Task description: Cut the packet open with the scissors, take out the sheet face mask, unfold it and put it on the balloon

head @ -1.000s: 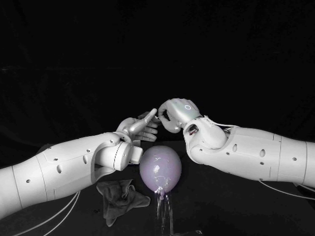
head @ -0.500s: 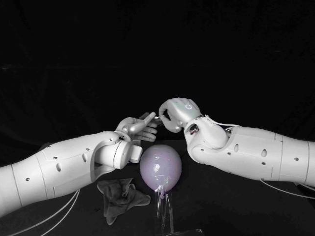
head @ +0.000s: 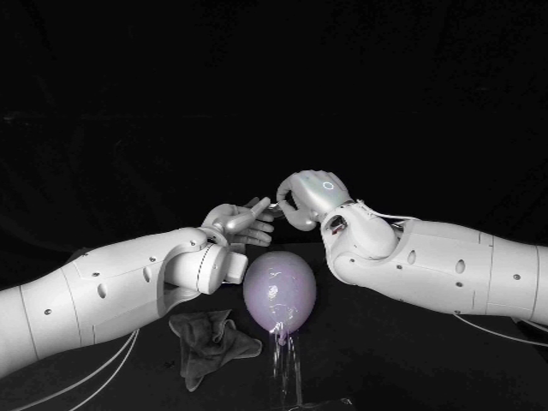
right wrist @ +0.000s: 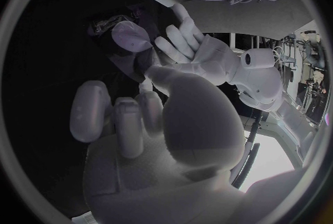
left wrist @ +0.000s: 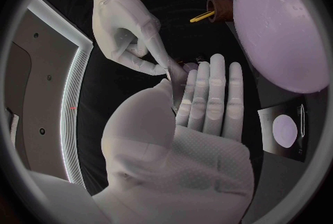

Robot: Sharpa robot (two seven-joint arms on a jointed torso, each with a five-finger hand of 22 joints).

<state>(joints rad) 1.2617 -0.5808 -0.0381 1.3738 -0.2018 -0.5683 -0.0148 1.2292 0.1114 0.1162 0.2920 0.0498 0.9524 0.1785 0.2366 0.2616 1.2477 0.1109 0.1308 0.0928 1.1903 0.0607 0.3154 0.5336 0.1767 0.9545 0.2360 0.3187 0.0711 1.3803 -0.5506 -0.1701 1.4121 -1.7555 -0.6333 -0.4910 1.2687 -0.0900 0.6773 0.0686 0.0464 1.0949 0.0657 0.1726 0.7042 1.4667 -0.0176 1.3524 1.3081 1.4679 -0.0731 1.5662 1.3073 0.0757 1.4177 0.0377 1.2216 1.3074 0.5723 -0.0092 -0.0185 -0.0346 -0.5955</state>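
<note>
A pale purple balloon [head: 280, 291] stands upright on a clear stand at the near middle of the table. Just behind and above it my two hands meet fingertip to fingertip. My left hand [head: 240, 221] has its fingers stretched out straight and its thumb raised [left wrist: 201, 101]. My right hand [head: 305, 197] curls its fingers in and points its thumb and a finger down onto the left thumb tip [left wrist: 132, 29]. A small shiny thing is pinched between my right fingertips. A dark packet [left wrist: 284, 130] with a pale round patch lies flat on the table near the balloon [left wrist: 281, 24].
A crumpled grey sheet [head: 210, 341] lies on the table under my left forearm, left of the stand. A brown holder [left wrist: 221, 10] with a yellow handle sticking out stands beyond the balloon. The back of the table is dark.
The raised finger of my left hand has dipped a little lower against the right hand. Arms, balloon and crumpled sheet have not moved.
</note>
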